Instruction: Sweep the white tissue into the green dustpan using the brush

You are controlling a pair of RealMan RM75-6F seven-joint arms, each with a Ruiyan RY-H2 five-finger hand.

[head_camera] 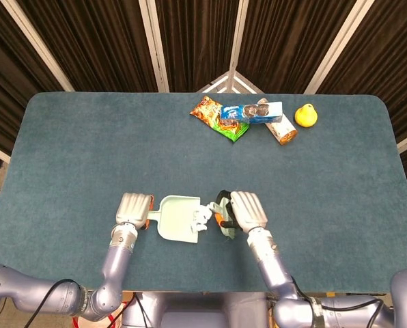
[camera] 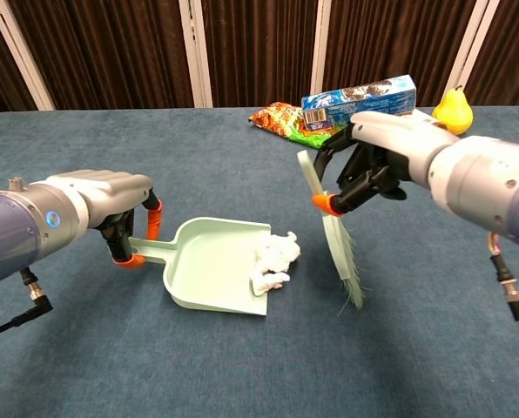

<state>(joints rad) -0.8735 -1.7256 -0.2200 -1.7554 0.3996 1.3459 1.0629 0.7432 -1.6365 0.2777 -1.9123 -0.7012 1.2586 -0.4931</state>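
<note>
The pale green dustpan (head_camera: 177,218) (camera: 218,264) lies flat on the blue table, its open edge to the right. My left hand (head_camera: 134,208) (camera: 111,204) grips its handle. The crumpled white tissue (head_camera: 201,219) (camera: 277,259) sits at the pan's open edge, partly on its lip. My right hand (head_camera: 244,210) (camera: 377,157) holds the pale green brush (camera: 333,236) by its handle. The brush is tilted, its bristles down on the table just right of the tissue. In the head view the brush (head_camera: 225,227) is mostly hidden under the hand.
At the table's far side lie an orange snack bag (head_camera: 212,113) (camera: 293,119), a blue cookie box (head_camera: 253,111) (camera: 359,97), a small carton (head_camera: 282,129) and a yellow pear (head_camera: 306,115) (camera: 452,107). Dark curtains stand behind the table.
</note>
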